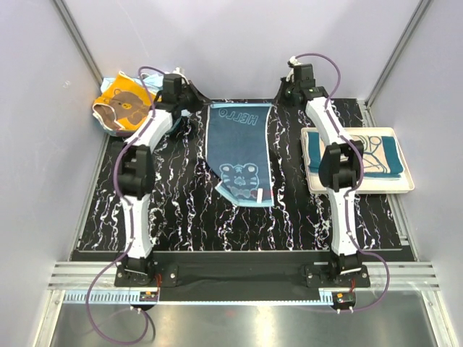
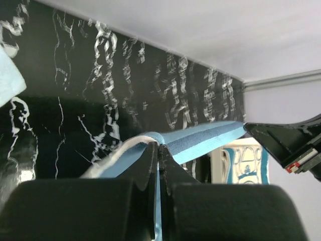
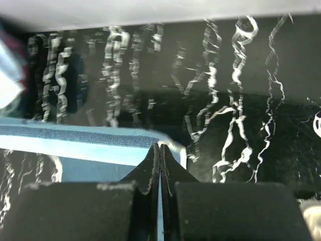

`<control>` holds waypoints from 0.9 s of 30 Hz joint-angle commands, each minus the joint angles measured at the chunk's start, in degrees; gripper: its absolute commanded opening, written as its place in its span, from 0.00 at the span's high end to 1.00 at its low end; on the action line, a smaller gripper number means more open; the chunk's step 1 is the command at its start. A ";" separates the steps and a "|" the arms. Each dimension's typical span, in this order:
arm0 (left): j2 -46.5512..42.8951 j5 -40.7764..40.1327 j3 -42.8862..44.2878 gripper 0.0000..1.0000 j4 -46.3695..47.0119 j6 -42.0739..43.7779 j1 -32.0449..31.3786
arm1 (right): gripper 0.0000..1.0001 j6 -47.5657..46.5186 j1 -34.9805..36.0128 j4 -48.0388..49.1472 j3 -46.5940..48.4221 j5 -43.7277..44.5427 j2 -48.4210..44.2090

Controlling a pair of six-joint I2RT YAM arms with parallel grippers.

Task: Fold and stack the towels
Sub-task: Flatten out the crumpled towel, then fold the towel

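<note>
The light blue "HELLO" tiger towel hangs stretched between both grippers over the middle of the black marbled mat, its near end draped on the mat. My left gripper is shut on its far left corner. My right gripper is shut on its far right corner. A folded teal towel with a beige centre lies in the white tray at the right. The orange-yellow bear towel lies on a pile at the far left.
Light blue cloth shows under the bear towel, and also at the left edge of the left wrist view. Grey walls enclose the mat on the back and sides. The arm bases stand at the near edge.
</note>
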 commanded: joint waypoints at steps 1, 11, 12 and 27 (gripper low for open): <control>3.27 5.41 10.91 1.00 6.38 -0.60 0.64 | 1.00 2.69 -3.04 -0.06 9.20 -3.81 0.24; 1.98 5.06 3.02 1.00 7.68 -0.60 0.64 | 1.00 2.86 -4.36 3.90 -4.25 -1.78 -5.03; 1.81 4.36 2.93 1.00 6.81 -0.60 0.64 | 1.00 2.95 -4.54 3.37 -4.07 -2.13 -4.77; -0.74 2.51 -10.41 1.00 5.55 -1.12 0.29 | 1.00 7.25 -4.10 8.45 -21.72 -6.97 -10.64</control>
